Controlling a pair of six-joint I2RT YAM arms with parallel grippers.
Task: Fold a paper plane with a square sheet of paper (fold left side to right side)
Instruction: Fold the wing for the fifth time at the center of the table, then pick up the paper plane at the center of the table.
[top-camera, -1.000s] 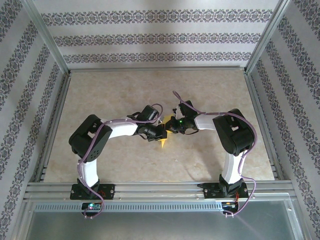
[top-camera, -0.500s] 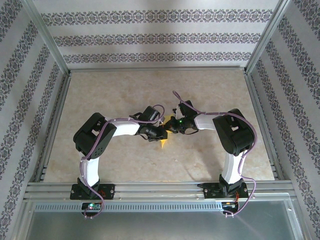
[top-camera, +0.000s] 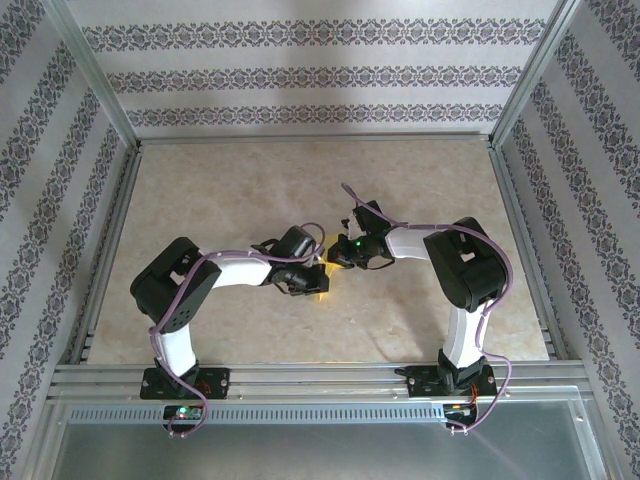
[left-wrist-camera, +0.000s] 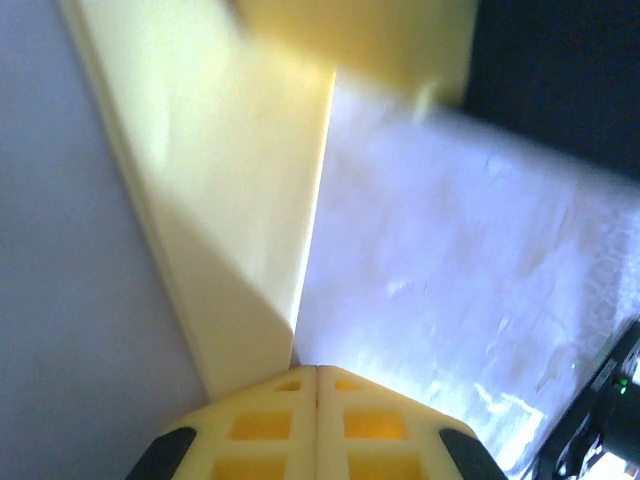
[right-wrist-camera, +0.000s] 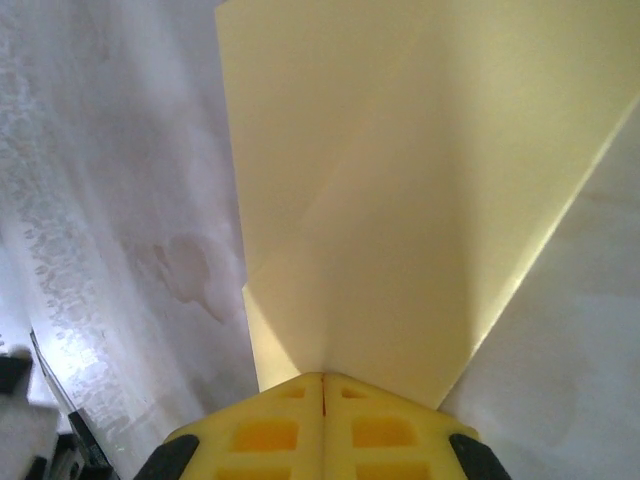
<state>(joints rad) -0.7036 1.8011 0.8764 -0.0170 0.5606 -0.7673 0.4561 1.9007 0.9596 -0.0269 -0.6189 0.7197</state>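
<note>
white arms (top-camera: 240, 268) with black joints, looped purple cables (top-camera: 186, 281), a green light (top-camera: 358, 243), yellow grid-moulded fingers (left-wrist-camera: 250, 430).

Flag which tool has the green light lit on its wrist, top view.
The right tool: a green light glows on the wrist behind it. The left tool has a plain black wrist.

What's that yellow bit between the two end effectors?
The paper. In the top view it lies between the left end effector and the right end effector, both shut, tips against it.
</note>
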